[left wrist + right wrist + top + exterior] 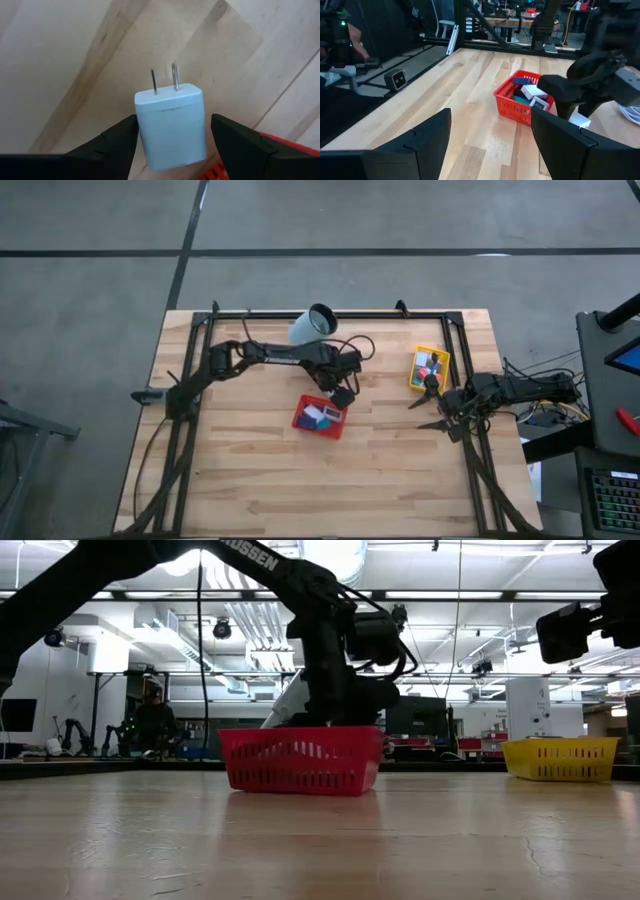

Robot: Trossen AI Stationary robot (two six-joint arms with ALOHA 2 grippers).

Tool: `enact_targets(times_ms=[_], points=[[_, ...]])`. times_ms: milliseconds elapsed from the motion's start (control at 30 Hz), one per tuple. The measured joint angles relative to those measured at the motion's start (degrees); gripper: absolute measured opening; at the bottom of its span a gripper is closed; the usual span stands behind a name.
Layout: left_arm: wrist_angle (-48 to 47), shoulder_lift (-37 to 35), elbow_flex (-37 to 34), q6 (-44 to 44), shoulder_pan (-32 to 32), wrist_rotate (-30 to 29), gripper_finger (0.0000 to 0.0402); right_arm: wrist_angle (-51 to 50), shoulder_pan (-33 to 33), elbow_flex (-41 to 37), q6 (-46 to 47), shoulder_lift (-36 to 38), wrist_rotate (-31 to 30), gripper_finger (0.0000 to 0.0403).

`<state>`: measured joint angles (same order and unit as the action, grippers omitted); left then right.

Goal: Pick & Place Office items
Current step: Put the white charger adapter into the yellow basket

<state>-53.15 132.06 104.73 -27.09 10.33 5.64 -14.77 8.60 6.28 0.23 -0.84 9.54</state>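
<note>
My left gripper (341, 392) hangs over the table just off the red mesh tray's (303, 421) far right corner, open around a white plug-in charger block (171, 127) whose two metal prongs point away from the wrist. The charger also shows as a white block (579, 120) under that gripper in the right wrist view. Several office items in white, dark blue and teal (530, 94) lie in the red tray. More small items (431, 364) lie in the yellow mesh tray (415, 371). My right gripper (490, 132) waits open near the table's right edge (437, 406), touching nothing. My left gripper does not yet hold the white charger, which sits between the two open fingers (122, 132). The fingers come from above, pointing down. The charger still rests on the table, prongs (174, 76) pointing sideways and away from the fingers.
A large pale cup (312, 326) lies on its side at the far edge behind the left arm. The dark frame rails (330, 313) run along the far, left and right sides. Bare wood (300, 480) fills the near half of the table.
</note>
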Motion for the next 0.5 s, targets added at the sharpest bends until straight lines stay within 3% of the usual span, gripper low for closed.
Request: enact_targets(times_ms=[367, 500], points=[[0.2, 0.6, 0.0, -1.1, -0.5, -0.4, 0.0256, -0.1, 0.0, 0.0, -0.4, 0.0, 0.0, 0.0258], [0.1, 0.6, 0.0, -1.1, -0.5, -0.6, 0.0229, -0.1, 0.0, 0.0, -0.5, 0.0, 0.0, 0.0262]])
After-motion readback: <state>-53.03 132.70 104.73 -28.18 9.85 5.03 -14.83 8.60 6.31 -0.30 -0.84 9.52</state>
